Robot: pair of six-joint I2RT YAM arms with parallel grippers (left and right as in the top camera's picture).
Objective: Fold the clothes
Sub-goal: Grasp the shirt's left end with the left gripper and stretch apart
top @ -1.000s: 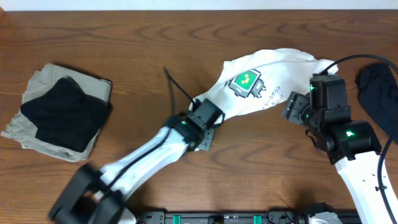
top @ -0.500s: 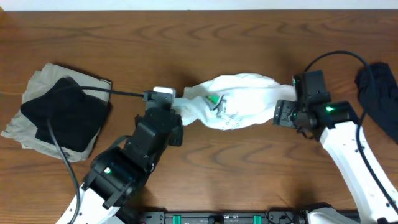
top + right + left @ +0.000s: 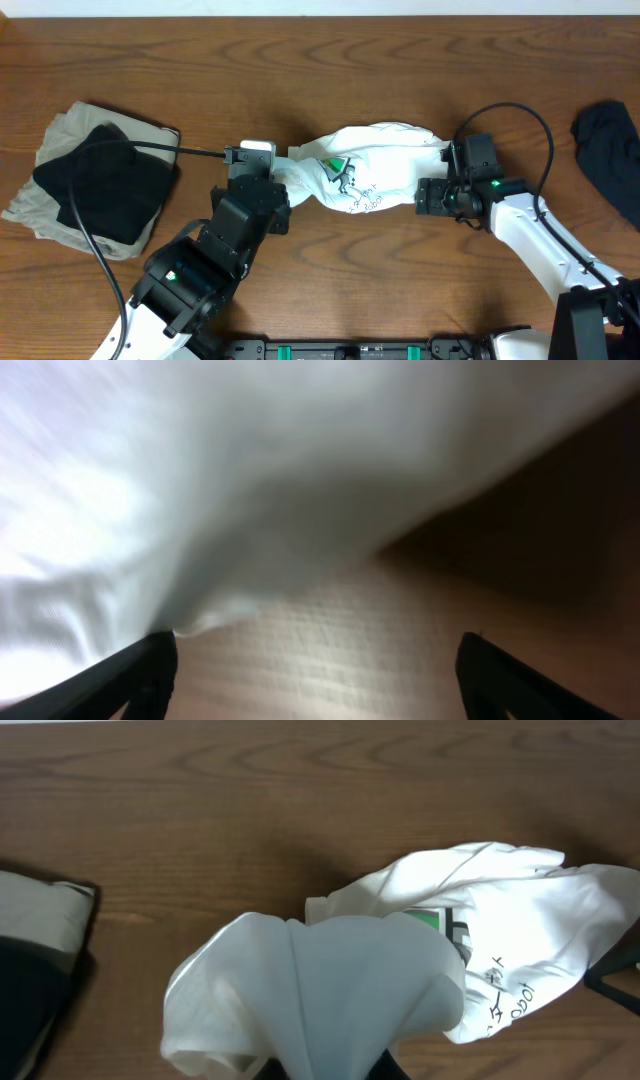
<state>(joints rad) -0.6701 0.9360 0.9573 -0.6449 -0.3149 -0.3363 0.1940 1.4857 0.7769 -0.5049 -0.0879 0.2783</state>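
left gripper (image 3: 283,180) pinches white t-shirt (image 3: 365,170) at 9 o'clock; right gripper (image 3: 318,660) gapes wide at 3 o'clock; print unreadable.

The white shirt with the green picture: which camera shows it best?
The overhead view: it shows the whole bunched white shirt, print included. The left wrist view shows one gathered end and part of the print; the right wrist view, only blurred white cloth.

My left gripper (image 3: 278,178) was clamped tight, angled forward and rightward; my right gripper (image 3: 428,196) pointed left, fingers (image 3: 145,665) spread wide.
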